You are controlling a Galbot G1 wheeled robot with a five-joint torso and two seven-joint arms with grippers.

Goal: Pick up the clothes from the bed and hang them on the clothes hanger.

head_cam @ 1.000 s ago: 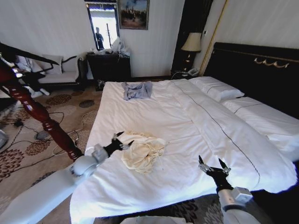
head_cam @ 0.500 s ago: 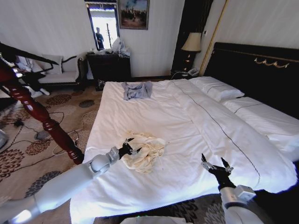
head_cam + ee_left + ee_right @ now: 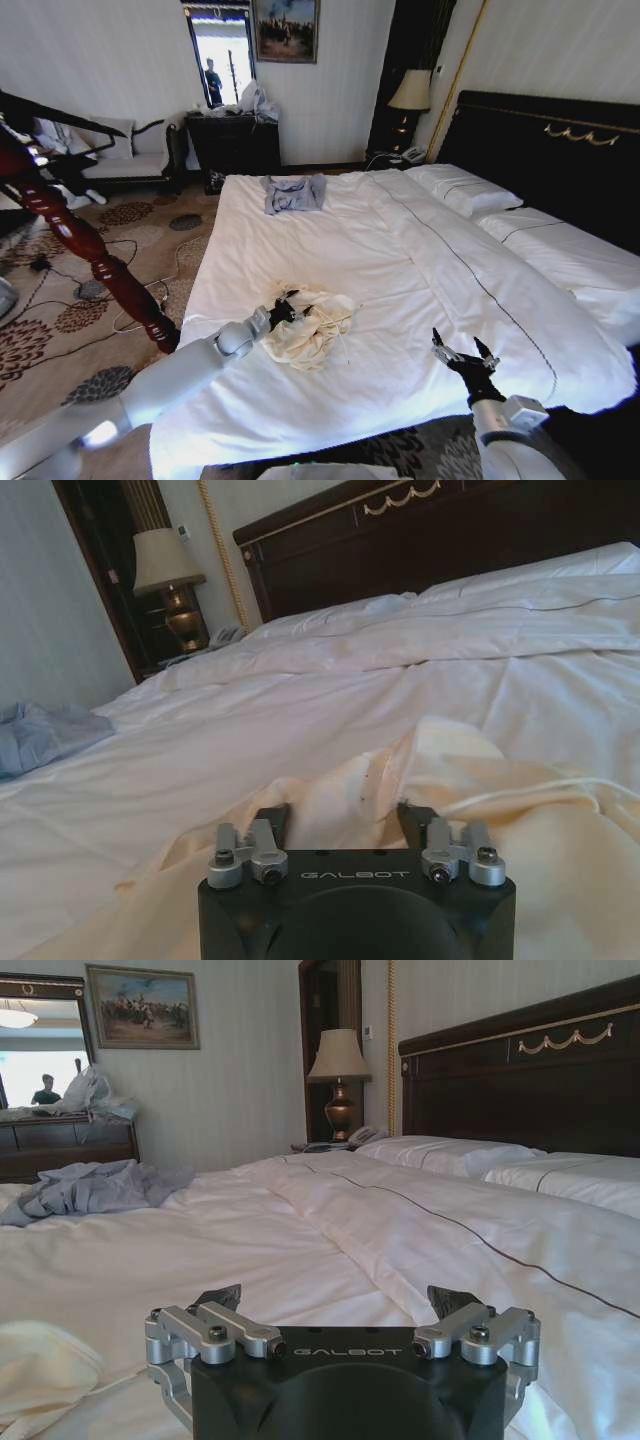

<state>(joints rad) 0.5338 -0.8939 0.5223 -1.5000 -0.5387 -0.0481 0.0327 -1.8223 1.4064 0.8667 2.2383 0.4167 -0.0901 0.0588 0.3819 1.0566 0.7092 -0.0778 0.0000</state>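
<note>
While the right gripper (image 3: 461, 352) waits open near the bed's (image 3: 400, 270) foot, the left gripper (image 3: 288, 305) has advanced onto the crumpled clothes (image 3: 312, 330) (jaws wide, straddling a fold), so grasping appears imminent.

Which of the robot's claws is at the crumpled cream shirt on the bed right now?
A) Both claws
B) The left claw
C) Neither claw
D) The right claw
B. The left claw has its open fingers set against the clothes on the bed, while the right claw, also open, hangs near the bed's edge, well apart from the garment.
</note>
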